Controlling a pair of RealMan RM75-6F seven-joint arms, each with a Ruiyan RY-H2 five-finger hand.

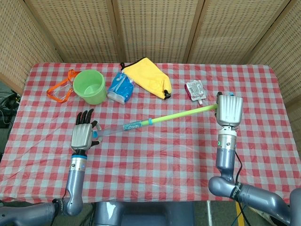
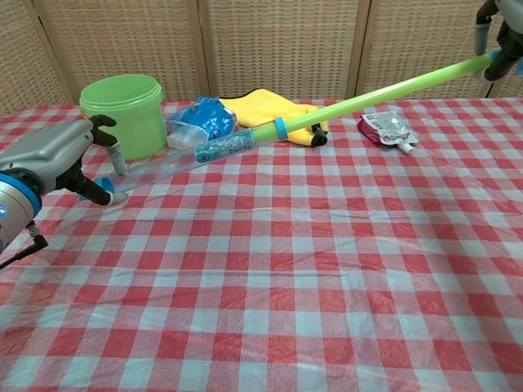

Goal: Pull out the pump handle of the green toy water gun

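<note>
The green toy water gun [image 1: 136, 125] [image 2: 221, 147] is held off the table, slanting up from left to right. My left hand [image 1: 83, 135] [image 2: 61, 155] grips the clear barrel end. My right hand [image 1: 229, 110] [image 2: 500, 37] grips the far end of the green pump rod [image 1: 183, 114] [image 2: 384, 90], which stands drawn well out of the barrel. A blue collar [image 1: 149, 121] [image 2: 279, 128] marks where rod meets barrel. In the chest view only the fingers of my right hand show, at the top right corner.
On the red checked cloth behind the gun stand a green bucket [image 1: 90, 86] [image 2: 122, 110], orange goggles [image 1: 60, 89], a blue tissue pack [image 1: 121, 87] [image 2: 201, 121], a yellow bag [image 1: 148, 76] [image 2: 274, 106] and a red pouch [image 1: 195, 90] [image 2: 386, 129].
</note>
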